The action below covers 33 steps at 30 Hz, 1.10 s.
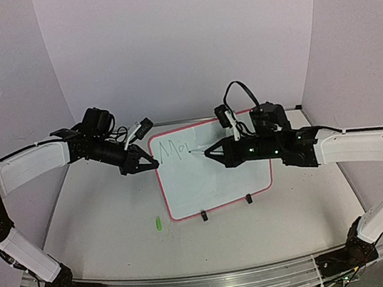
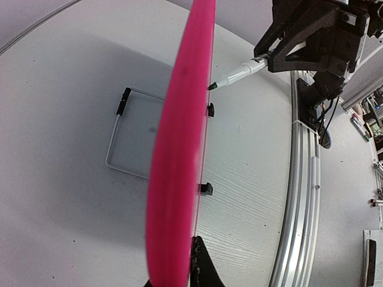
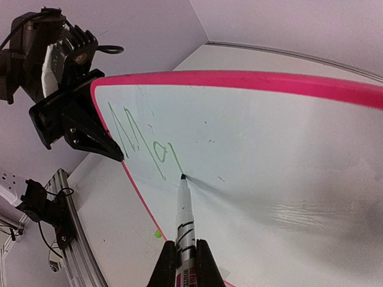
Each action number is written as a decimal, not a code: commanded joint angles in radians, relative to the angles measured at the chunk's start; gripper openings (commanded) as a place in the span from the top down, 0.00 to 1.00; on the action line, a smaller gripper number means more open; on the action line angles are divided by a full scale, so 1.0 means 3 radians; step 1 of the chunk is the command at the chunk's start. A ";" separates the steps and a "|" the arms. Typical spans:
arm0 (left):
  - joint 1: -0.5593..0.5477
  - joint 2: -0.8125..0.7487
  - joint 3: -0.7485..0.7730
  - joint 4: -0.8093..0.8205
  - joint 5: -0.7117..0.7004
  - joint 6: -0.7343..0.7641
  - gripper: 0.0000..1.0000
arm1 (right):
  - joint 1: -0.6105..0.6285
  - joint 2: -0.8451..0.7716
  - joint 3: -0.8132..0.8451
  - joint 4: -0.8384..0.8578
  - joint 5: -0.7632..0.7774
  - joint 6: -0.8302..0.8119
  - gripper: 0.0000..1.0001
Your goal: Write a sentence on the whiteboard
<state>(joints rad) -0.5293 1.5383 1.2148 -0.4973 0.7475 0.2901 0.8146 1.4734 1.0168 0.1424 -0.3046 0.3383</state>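
Observation:
The whiteboard [image 1: 215, 183] stands tilted on its wire stand [image 2: 128, 134] at the table's middle, pink frame around it. A few green letters of the sentence [image 1: 176, 149] sit at its top left, also clear in the right wrist view [image 3: 175, 158]. My left gripper [image 1: 147, 163] is shut on the board's left frame edge [image 2: 179, 149]. My right gripper [image 3: 185, 254] is shut on a white marker [image 3: 184, 215]. The marker's tip touches the board at the end of the last green stroke.
A small green marker cap [image 1: 157, 223] lies on the table by the board's lower left corner. Two black clip feet [image 1: 204, 216] hold the board's near edge. An aluminium rail [image 1: 212, 285] runs along the table front.

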 commanded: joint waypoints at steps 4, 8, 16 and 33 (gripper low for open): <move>0.0021 -0.0040 -0.0031 0.0001 -0.0185 0.0139 1.00 | -0.0011 -0.0121 -0.0001 0.0001 0.0232 0.0007 1.00; 0.0019 -0.0040 -0.0028 -0.0002 -0.0185 0.0141 1.00 | -0.0014 -0.0174 0.0052 0.0001 0.0300 -0.0025 1.00; 0.0021 -0.0045 -0.0029 -0.0002 -0.0188 0.0142 1.00 | -0.0012 -0.0212 0.0138 0.0008 0.0365 -0.0079 1.00; 0.0019 -0.0042 -0.0031 -0.0001 -0.0195 0.0145 1.00 | -0.0011 -0.0411 0.0022 0.0098 0.0146 -0.0064 1.00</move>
<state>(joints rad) -0.5293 1.5383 1.2148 -0.4976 0.7483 0.2903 0.8140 1.4210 1.0206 0.1337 -0.2450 0.3233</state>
